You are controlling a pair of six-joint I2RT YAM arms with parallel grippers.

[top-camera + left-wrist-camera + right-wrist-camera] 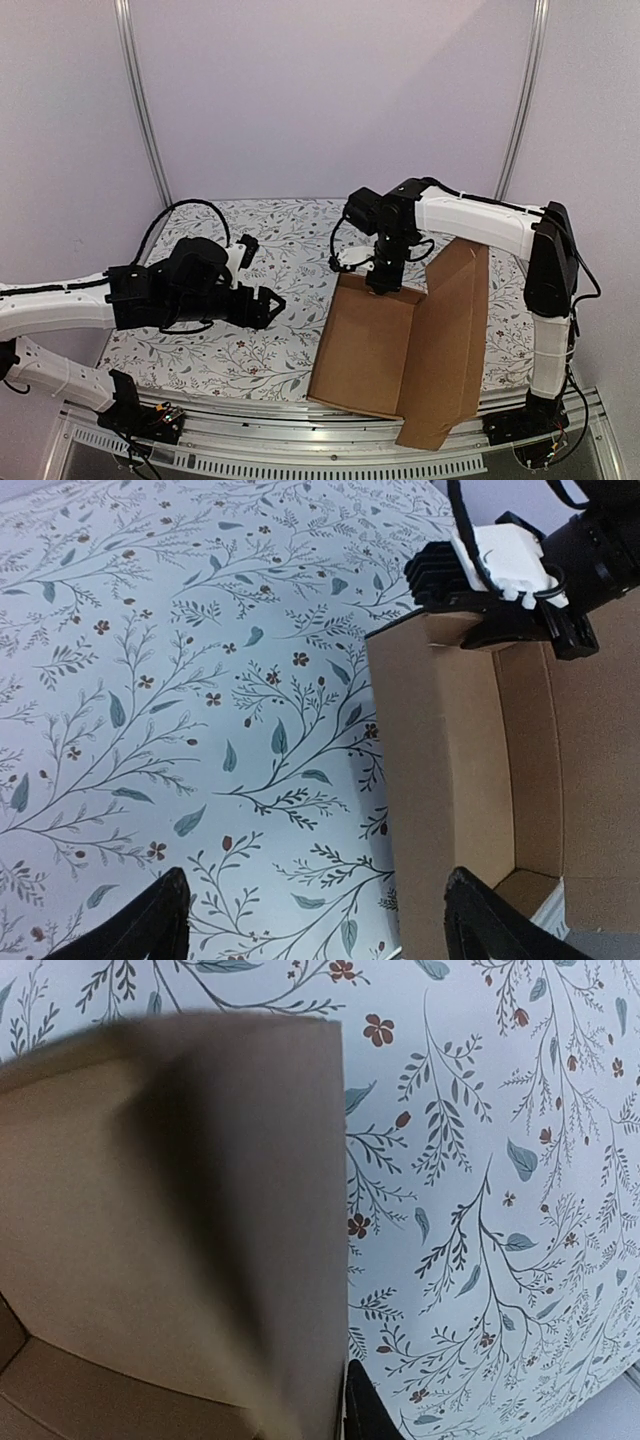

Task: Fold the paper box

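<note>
Fingers (510, 630) of the right gripper (383, 284) straddle and pinch the top edge of the far wall of the plain brown cardboard paper box (365, 345), a shallow open tray with a broad flap raised along its right side. The paper box sits on the right half of the white floral-printed tablecloth (250, 355), its near corner overhanging the table's edge. The left gripper (270, 305) hovers to its left, apart from it, fingers (160, 925) spread wide, holding nothing.
</note>
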